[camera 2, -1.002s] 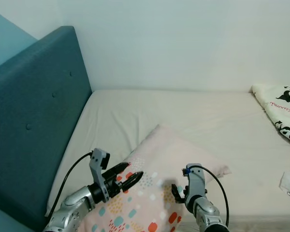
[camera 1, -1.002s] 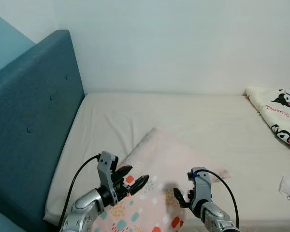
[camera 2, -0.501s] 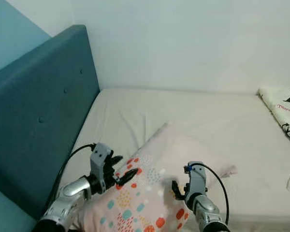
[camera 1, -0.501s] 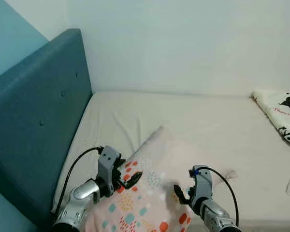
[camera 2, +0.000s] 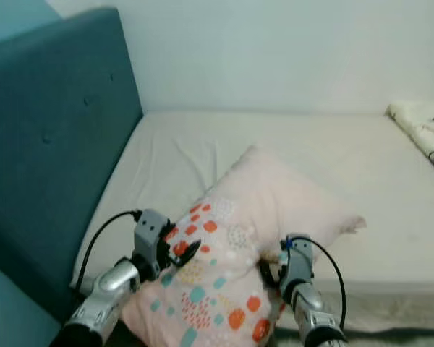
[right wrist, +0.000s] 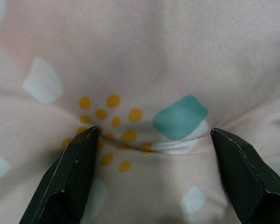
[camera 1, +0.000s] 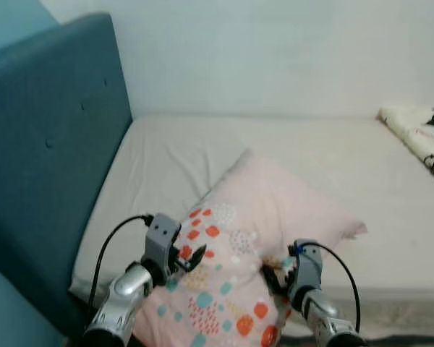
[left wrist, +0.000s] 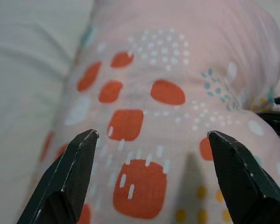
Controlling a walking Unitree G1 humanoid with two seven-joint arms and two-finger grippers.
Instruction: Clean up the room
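A soft pink pillow [camera 1: 260, 217] lies on the bed [camera 1: 202, 152], near the front edge and tilted, with one corner pointing toward the wall. The near half has orange, teal, white and yellow spots and dots, and the far half is plain pink. The left pincer [camera 1: 190, 257] is just above the pillow and the right pincer [camera 1: 273, 275] presses into its near end, fingers apart, and the cloth is wrinkled there.

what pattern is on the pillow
Pale pink pillow with orange, teal and white blotches and dots; clearest in the left wrist view.

Pink patterned cloth pillow [camera 1: 253, 238], soft and matt, at the near edge of the smooth cream bedsheet [camera 1: 202, 155]; padded teal fabric headboard [camera 1: 43, 144], matt.
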